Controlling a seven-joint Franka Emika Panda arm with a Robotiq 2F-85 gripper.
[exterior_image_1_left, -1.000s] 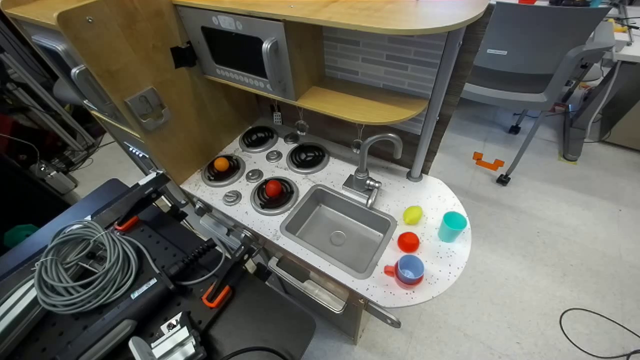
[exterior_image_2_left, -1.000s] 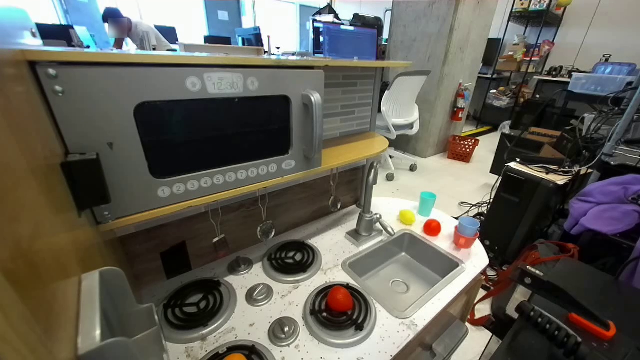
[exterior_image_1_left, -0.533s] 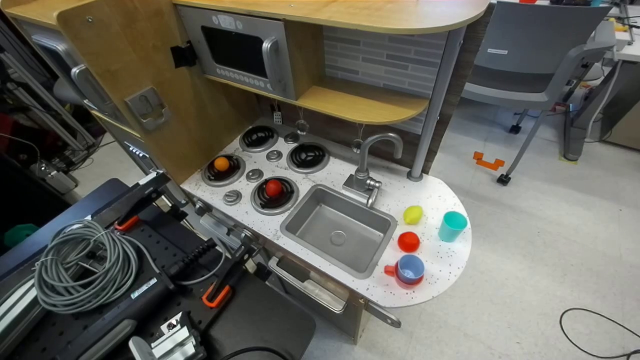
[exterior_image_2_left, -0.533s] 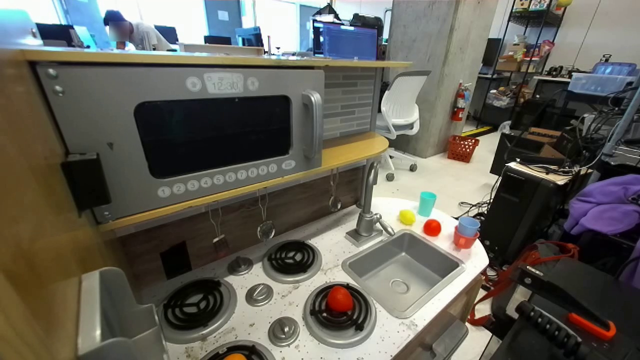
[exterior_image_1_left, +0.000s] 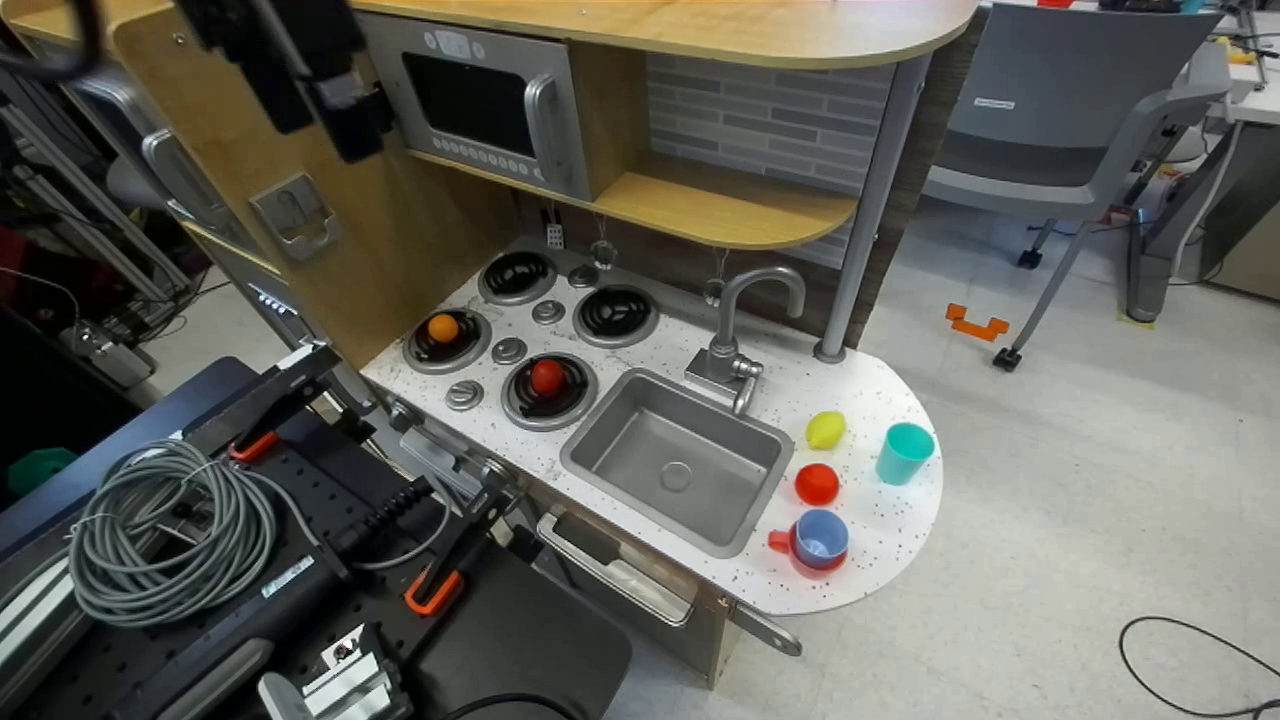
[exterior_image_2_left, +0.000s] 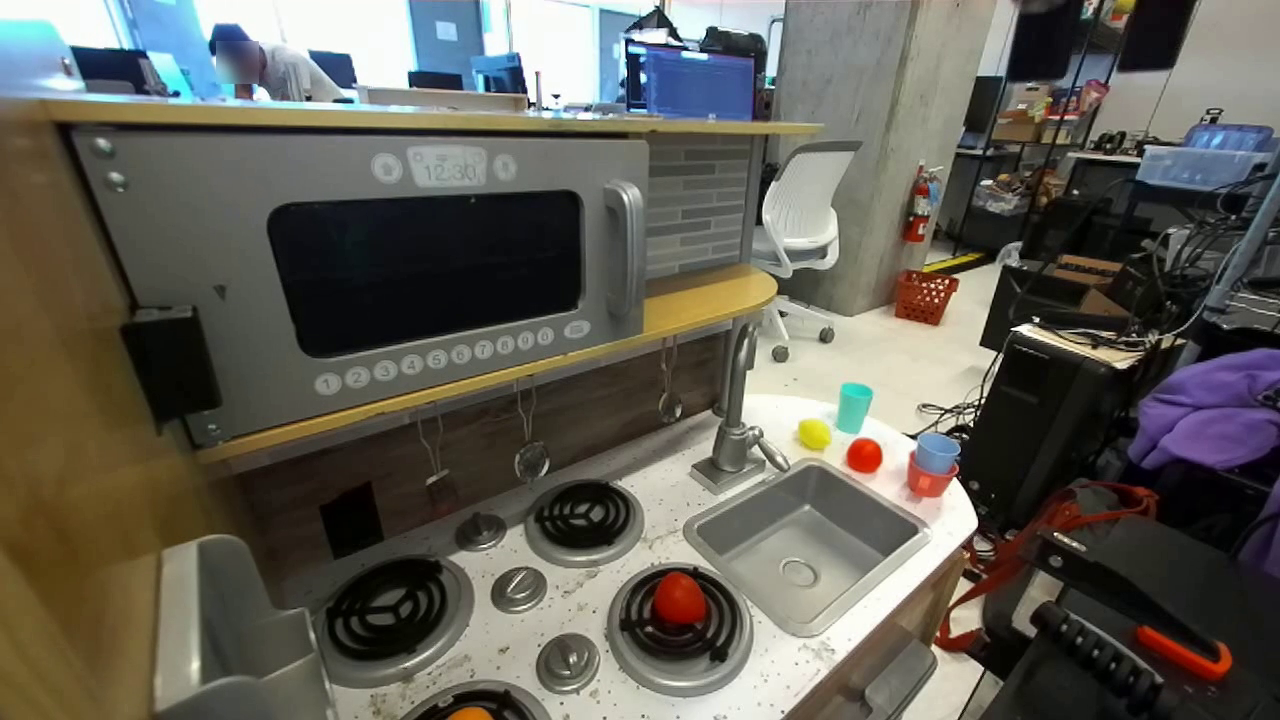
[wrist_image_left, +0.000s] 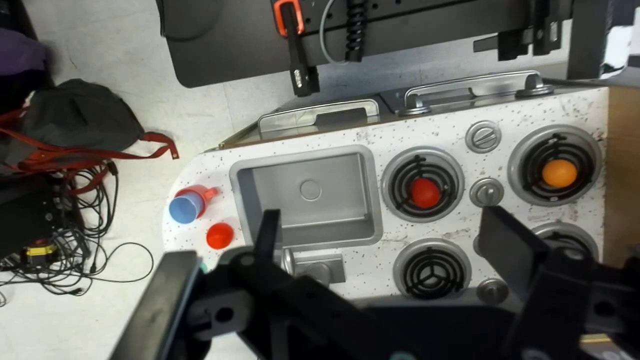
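My gripper (wrist_image_left: 381, 212) stands wide open with nothing between its fingers, high above a toy kitchen counter. Its dark fingers (exterior_image_2_left: 1045, 45) show at the top of an exterior view. In the wrist view, a red ball (wrist_image_left: 425, 193) rests on a burner, with an orange ball (wrist_image_left: 559, 173) on another. The sink (wrist_image_left: 372, 200) lies partly behind a finger. At the counter's rounded end, a blue cup (exterior_image_1_left: 821, 535) sits in a red mug (exterior_image_1_left: 780, 541). Beside them are a red round object (exterior_image_1_left: 817, 484), a yellow lemon (exterior_image_1_left: 826, 430) and a teal cup (exterior_image_1_left: 905, 453).
A tall faucet (exterior_image_1_left: 730, 330) rises behind the sink. Above the burners are a toy microwave (exterior_image_1_left: 480, 100) and a wooden shelf (exterior_image_1_left: 740, 205). A wooden side panel (exterior_image_1_left: 400, 210) closes off the burner end. A dark cart (exterior_image_1_left: 520, 640) with clamps and coiled cable stands in front.
My gripper has come into view at the top of both exterior views, where no arm was seen before. The balls, cups and lemon have stayed in place.
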